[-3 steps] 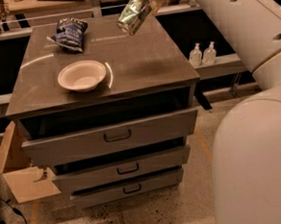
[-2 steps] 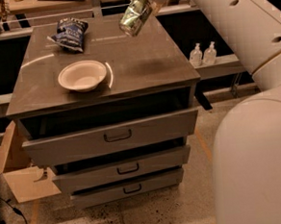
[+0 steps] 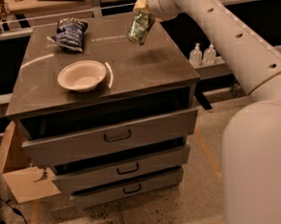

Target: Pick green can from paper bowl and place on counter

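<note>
Can out of bowl, clamped tilted in claw above table; bowl empty lower left of claw; set-down not yet done.

My gripper hangs above the far part of the counter, clamped on the top end of the green can. The can tilts in the air, clear of the surface. Below the gripper and off to its left sits the paper bowl. Directly left, the dark blue chip bag lies on the counter. Down to the gripper's right, two small bottles stand beyond the counter's edge.
</note>
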Controlling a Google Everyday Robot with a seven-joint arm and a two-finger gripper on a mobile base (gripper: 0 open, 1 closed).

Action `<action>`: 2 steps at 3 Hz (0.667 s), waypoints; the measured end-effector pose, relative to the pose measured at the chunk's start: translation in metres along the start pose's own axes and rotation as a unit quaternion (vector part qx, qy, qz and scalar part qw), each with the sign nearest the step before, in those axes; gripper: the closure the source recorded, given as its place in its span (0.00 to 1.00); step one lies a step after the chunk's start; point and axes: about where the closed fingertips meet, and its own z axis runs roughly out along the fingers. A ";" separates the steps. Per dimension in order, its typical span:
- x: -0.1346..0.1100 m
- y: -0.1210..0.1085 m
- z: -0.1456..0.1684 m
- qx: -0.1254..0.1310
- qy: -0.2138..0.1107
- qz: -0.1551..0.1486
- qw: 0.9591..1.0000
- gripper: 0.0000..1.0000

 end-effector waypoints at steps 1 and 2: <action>-0.011 -0.006 0.024 0.057 0.002 -0.035 0.998 1.00; -0.020 -0.010 0.037 0.090 0.010 -0.091 0.992 1.00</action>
